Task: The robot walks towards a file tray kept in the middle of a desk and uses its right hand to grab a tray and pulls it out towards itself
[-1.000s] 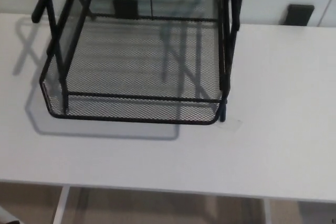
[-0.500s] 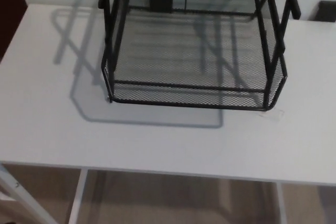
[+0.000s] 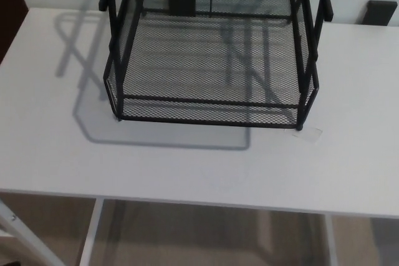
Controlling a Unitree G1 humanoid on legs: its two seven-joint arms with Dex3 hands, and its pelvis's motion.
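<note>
Head view, looking down. A black wire-mesh file tray (image 3: 209,60) stands on a white tabletop (image 3: 187,166), toward the far side, roughly centred w/ a slight lean to picture left. Its bottom tray (image 3: 206,76) holds nothing; mesh floor bare, low front lip facing the camera. Upper tiers are cut off at the top edge, so contents there can't be told. Black uprights rise at both front corners. The unit's open front points toward the robot; depth axis runs near to far.

Wide bare tabletop lies in front of the tray and to both sides. Near tabletop edge crosses the lower frame; white legs (image 3: 90,232) and floor show beneath.

Neither robot hand in view, so fingers' state can't be told.
</note>
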